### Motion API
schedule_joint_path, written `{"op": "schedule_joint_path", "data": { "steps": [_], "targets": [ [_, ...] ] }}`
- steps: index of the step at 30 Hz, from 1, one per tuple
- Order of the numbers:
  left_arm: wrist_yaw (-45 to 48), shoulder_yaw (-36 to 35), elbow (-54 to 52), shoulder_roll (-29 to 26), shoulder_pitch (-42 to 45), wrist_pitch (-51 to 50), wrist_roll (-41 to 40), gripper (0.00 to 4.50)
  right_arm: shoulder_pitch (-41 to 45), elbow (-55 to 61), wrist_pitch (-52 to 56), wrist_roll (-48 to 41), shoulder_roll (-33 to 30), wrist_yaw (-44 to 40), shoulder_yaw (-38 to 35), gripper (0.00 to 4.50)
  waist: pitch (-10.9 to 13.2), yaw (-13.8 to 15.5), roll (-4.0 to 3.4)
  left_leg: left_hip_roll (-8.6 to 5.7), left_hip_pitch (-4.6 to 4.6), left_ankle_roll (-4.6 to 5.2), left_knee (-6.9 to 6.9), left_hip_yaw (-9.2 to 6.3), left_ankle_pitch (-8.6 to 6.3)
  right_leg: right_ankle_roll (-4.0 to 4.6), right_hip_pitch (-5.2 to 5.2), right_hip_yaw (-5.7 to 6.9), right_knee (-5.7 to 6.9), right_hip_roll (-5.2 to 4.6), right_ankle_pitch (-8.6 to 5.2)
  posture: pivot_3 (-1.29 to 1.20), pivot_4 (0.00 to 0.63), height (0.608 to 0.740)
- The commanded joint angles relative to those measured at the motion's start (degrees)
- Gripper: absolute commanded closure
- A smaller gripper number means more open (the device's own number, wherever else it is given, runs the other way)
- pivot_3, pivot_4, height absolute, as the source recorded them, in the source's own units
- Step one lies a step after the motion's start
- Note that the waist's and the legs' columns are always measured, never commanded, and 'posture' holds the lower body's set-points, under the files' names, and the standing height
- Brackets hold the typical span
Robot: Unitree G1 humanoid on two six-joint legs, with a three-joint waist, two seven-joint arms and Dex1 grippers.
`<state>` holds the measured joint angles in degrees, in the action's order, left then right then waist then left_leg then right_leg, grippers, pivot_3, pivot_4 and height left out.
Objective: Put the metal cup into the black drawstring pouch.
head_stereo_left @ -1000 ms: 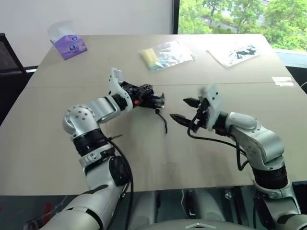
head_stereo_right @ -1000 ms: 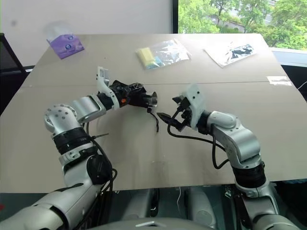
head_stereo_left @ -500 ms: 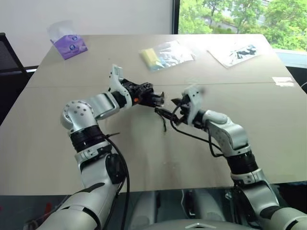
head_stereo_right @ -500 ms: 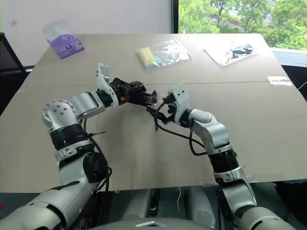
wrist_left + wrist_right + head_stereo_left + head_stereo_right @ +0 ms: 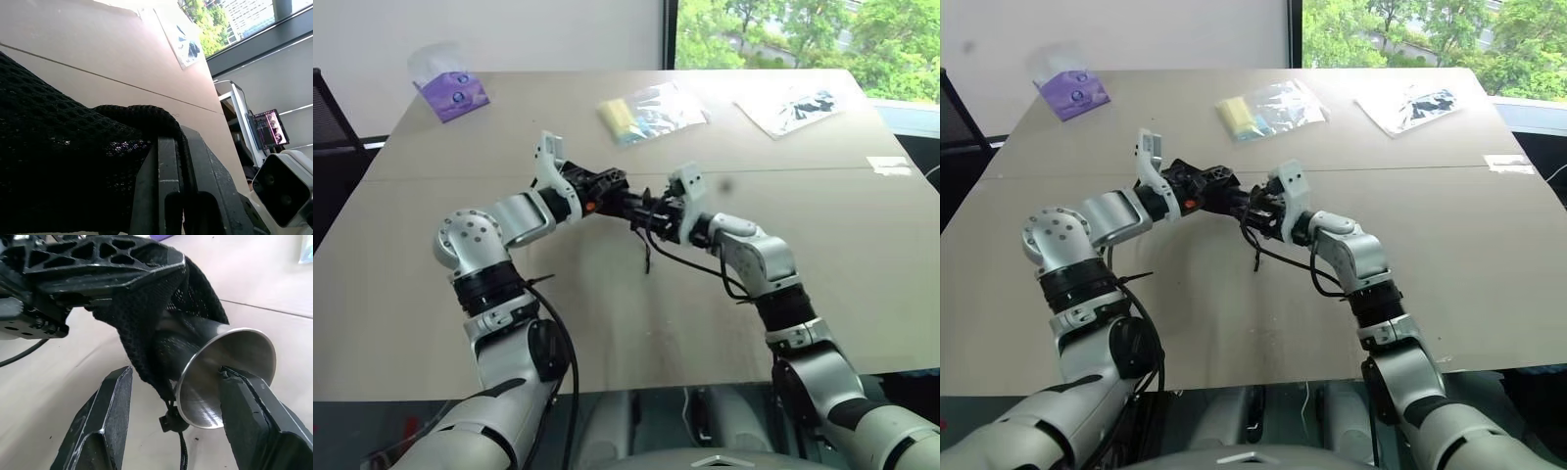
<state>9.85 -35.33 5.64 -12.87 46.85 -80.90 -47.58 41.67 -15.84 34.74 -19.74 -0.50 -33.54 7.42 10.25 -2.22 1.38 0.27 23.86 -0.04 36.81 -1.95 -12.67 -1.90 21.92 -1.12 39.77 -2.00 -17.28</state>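
Steel metal cup (image 5: 220, 377) lies level, half inside black drawstring pouch (image 5: 151, 333) pinched by left fingers (image 5: 166, 196); right fingers (image 5: 254, 416) parted.

Cup (image 5: 222, 374): shiny steel, flared rim w/ hollow open mouth showing; lies on its side, off the table.
Cup position: body partly inside pouch mouth, flared end sticking out.
Pouch (image 5: 146, 318): black mesh-like fabric, soft, bunched around cup, held above tabletop.
Cord (image 5: 648, 257): thin black, hangs down from pouch mouth, small toggle at its top.
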Motion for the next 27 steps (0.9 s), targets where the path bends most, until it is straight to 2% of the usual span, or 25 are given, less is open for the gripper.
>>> {"op": "schedule_joint_path", "data": {
  "steps": [1,5,6,11,19,27],
  "targets": [
    [0.34,0.42,-3.1,-0.25,-0.25,-0.14,-2.24,4.5,2.09,0.05,-1.59,-0.86,0.74,-1.14,-1.07,2.39,0.0,0.0,0.0,0.0,0.0,0.0,0.0,0.0,0.0,0.0,0.0,0.0,0.0,0.0,0.0,0.0,0.15,0.74],
    [0.22,0.62,-3.57,-0.39,-0.9,-0.09,-2.65,4.5,2.52,-0.38,-2.08,-1.04,0.96,-1.75,-1.36,4.33,0.0,-0.02,0.0,0.0,0.0,0.0,0.0,0.0,0.0,0.0,0.0,0.0,0.0,0.0,0.0,0.0,0.15,0.74],
    [0.18,0.67,-3.59,-0.44,-1.03,-0.07,-2.74,4.5,2.58,-0.42,-2.22,-1.03,0.96,-1.94,-1.37,4.43,0.0,-0.01,0.0,0.0,0.0,0.0,0.0,0.0,0.0,0.0,0.0,0.0,0.01,0.0,0.0,0.0,0.15,0.74],
    [0.56,2.01,-3.82,-0.92,-1.22,-0.32,-3.25,4.5,2.74,-0.02,-4.2,-0.17,0.7,-4.14,-0.22,4.43,0.0,0.01,0.0,0.0,0.0,0.0,0.0,-0.01,0.0,0.0,0.0,0.01,0.0,0.0,0.0,0.0,0.15,0.74],
    [-1.63,2.21,-7.87,1.58,-0.86,-2.56,-6.06,4.5,3.28,-1.06,-19.89,11.03,-0.31,-9.57,11.61,4.43,0.0,-0.13,0.0,0.0,0.0,-0.01,-0.01,0.0,0.0,0.0,0.02,-0.01,0.01,0.01,0.0,0.0,0.15,0.74],
    [-6.47,-1.9,-9.93,5.22,2.26,-7.12,-10.24,4.5,8.4,-15.73,-39.15,21.12,2.63,-12.7,19.08,4.43,0.0,-0.12,0.01,0.01,-0.01,-0.01,0.01,-0.01,0.0,0.0,0.01,0.01,0.01,0.01,0.0,0.0,0.15,0.74]
  ]
}}
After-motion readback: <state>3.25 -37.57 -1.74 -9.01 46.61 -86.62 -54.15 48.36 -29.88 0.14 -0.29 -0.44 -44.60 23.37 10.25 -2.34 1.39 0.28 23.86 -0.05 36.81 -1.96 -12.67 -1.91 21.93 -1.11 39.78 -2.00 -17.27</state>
